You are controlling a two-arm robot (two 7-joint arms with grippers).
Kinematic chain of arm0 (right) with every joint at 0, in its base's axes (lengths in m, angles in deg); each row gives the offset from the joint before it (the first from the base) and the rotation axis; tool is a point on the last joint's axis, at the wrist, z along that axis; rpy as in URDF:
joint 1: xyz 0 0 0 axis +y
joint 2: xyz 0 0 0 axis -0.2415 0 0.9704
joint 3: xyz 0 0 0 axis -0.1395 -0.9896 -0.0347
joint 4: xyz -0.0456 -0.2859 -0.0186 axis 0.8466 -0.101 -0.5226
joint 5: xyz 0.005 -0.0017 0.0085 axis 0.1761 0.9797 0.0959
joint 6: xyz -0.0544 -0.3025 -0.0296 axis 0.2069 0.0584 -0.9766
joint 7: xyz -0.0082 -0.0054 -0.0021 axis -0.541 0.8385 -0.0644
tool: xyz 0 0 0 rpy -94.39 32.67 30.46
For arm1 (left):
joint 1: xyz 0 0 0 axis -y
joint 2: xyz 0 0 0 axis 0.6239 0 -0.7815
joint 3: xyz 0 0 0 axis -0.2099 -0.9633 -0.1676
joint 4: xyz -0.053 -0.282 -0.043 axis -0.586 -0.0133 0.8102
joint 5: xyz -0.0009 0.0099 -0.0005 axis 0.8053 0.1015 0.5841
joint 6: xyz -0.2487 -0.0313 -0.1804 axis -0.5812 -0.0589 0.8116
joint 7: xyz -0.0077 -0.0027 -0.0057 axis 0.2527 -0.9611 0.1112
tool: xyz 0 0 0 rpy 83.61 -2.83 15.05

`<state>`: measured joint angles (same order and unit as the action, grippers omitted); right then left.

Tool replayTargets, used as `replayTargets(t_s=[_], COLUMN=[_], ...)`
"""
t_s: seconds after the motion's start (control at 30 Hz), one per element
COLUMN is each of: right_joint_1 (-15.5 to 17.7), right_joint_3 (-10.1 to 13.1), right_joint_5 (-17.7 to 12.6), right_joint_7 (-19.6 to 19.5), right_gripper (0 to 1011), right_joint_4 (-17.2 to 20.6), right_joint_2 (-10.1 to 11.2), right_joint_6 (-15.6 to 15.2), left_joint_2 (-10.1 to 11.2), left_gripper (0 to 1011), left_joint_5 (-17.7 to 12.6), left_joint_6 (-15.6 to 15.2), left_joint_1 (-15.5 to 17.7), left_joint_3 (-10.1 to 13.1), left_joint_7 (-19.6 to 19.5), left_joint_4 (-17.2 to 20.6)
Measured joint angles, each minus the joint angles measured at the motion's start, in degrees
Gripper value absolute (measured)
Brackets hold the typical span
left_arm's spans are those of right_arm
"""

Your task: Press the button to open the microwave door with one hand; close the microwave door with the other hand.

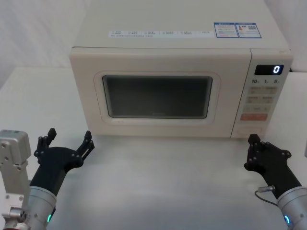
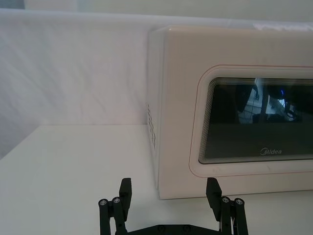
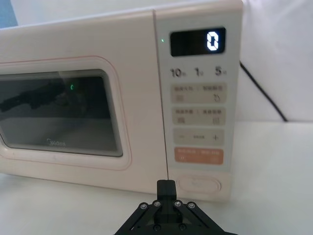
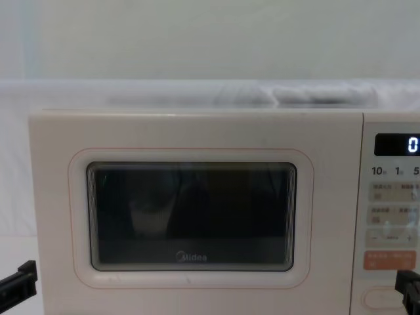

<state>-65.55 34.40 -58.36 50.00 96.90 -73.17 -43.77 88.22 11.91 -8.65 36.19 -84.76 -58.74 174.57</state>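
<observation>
While the microwave door (image 1: 157, 96) sits shut at the head view's centre, the left gripper (image 1: 69, 140) hovers above the table (image 1: 168, 182) at 8 o'clock, fingers spread wide; the right gripper (image 1: 254, 142) sits at 4 o'clock, fingers pressed together, just below the control panel (image 1: 263, 98). From the left wrist, both fingertips (image 2: 125, 188) stand far apart before the door's corner. From the right wrist, the joined tips point at the button (image 3: 199, 184), just short of it. At chest level, the button (image 4: 384, 297) lies at 4 o'clock.
</observation>
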Motion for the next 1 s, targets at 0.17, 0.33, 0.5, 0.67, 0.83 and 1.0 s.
replayTargets(t_s=[0.17, 0.33, 0.5, 0.67, 0.83, 1.0], right_joint_1=[-0.1, -1.1, -2.7, -5.0, -7.4, -9.8], right_joint_3=[1.6, 2.1, 1.7, 1.2, 1.1, 1.4], right_joint_5=[-1.7, -1.4, -0.1, 1.1, 1.6, 1.8], right_joint_7=[1.2, 1.5, 1.7, 2.2, 2.6, 2.9], right_gripper=[0, 0, 0, 0, 0, 0], right_joint_4=[0.2, -0.3, -1.6, -4.3, -7.8, -11.7], right_joint_2=[-0.4, 0.0, 0.3, 0.2, -0.3, -0.9], right_joint_6=[-3.6, -6.8, -8.8, -9.5, -9.4, -8.5], left_joint_2=[0.0, 0.0, 0.0, 0.0, 0.0, 0.0], left_gripper=[1001, 1001, 1001, 1001, 1001, 1001], left_joint_5=[0.0, 0.0, 0.0, 0.0, 0.0, 0.0], left_joint_6=[0.0, 0.0, 0.0, 0.0, 0.0, 0.0], left_joint_1=[0.0, 0.0, 0.0, 0.0, 0.0, 0.0], left_joint_3=[0.0, 0.0, 0.0, 0.0, 0.0, 0.0], left_joint_7=[0.0, 0.0, 0.0, 0.0, 0.0, 0.0], left_joint_4=[0.0, 0.0, 0.0, 0.0, 0.0, 0.0])
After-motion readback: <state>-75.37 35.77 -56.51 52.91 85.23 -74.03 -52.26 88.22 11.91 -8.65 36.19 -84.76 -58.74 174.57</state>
